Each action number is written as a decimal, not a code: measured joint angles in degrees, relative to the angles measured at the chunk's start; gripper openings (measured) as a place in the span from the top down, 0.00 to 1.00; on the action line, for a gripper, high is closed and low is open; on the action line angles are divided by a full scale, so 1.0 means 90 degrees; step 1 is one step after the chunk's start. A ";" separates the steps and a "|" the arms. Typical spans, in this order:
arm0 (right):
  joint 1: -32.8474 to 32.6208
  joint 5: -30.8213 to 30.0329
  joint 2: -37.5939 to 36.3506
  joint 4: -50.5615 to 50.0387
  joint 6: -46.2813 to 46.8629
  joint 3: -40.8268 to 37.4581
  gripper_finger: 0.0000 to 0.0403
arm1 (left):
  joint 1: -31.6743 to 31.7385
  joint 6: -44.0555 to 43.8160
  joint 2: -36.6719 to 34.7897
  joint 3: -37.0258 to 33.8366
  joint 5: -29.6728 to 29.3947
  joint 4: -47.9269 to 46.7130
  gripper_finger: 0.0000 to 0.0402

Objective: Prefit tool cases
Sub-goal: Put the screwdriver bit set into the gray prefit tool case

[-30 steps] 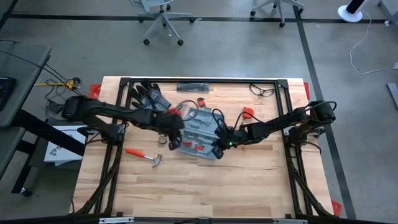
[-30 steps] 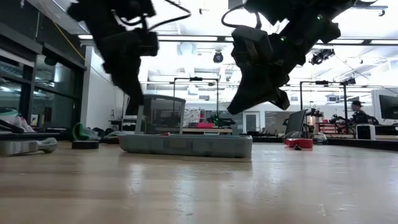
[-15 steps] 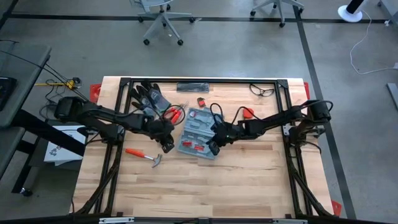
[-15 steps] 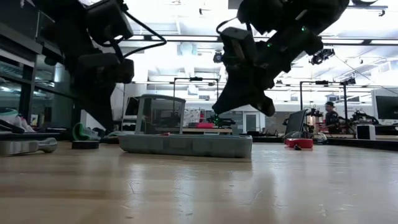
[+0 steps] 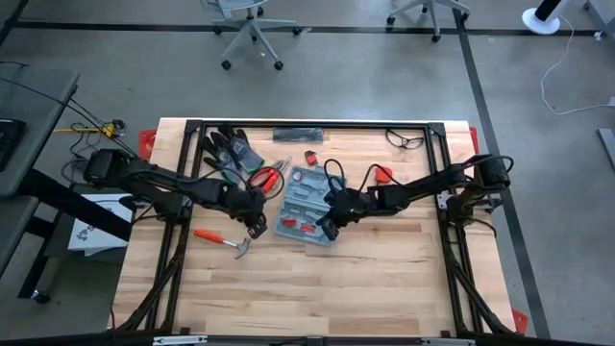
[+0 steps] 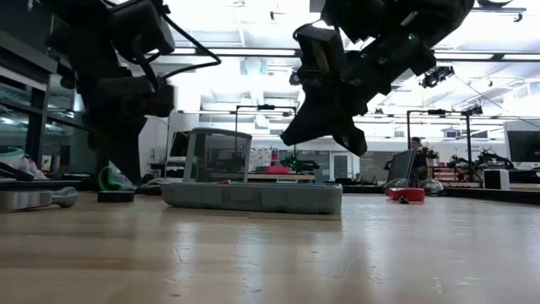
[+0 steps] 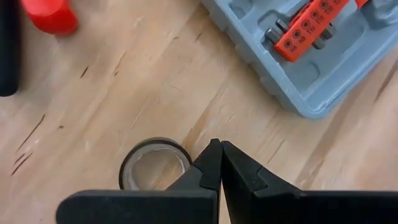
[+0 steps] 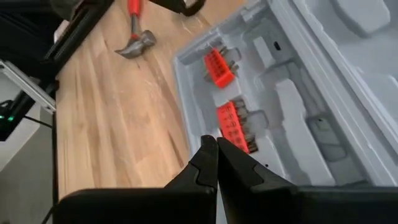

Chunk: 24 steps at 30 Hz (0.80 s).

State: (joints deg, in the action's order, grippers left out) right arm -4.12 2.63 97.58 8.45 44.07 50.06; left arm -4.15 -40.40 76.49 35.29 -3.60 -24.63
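At frame centre, the open blue-grey plastic tool case [image 5: 306, 202] lies on the wooden counter [image 5: 384, 279]. The left pincer [image 5: 258, 227] hangs just left of it, pressed together and empty. The right pincer [image 5: 325, 229] hovers over its lower right edge, likewise pressed together.

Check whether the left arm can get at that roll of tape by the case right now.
Probably yes. The left gripper, shut, hangs just above the roll of tape on bare wood, with nothing between them. The tool case lies clear to one side. It must open first.
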 joint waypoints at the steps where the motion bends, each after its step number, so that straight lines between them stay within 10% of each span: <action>1: 0.0000 0.0000 0.0000 -0.0015 0.0005 0.0000 1.00 | -0.0011 0.0001 0.0000 0.0000 -0.0017 -0.0002 1.00; 24: 0.0379 0.0551 0.0583 0.0072 -0.0118 0.0294 1.00 | 0.0018 -0.0186 0.1108 0.0005 0.0434 0.1244 1.00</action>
State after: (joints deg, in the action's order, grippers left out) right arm -0.71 7.60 102.83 9.09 43.01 52.71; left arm -3.99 -42.08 86.46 35.33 0.30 -13.44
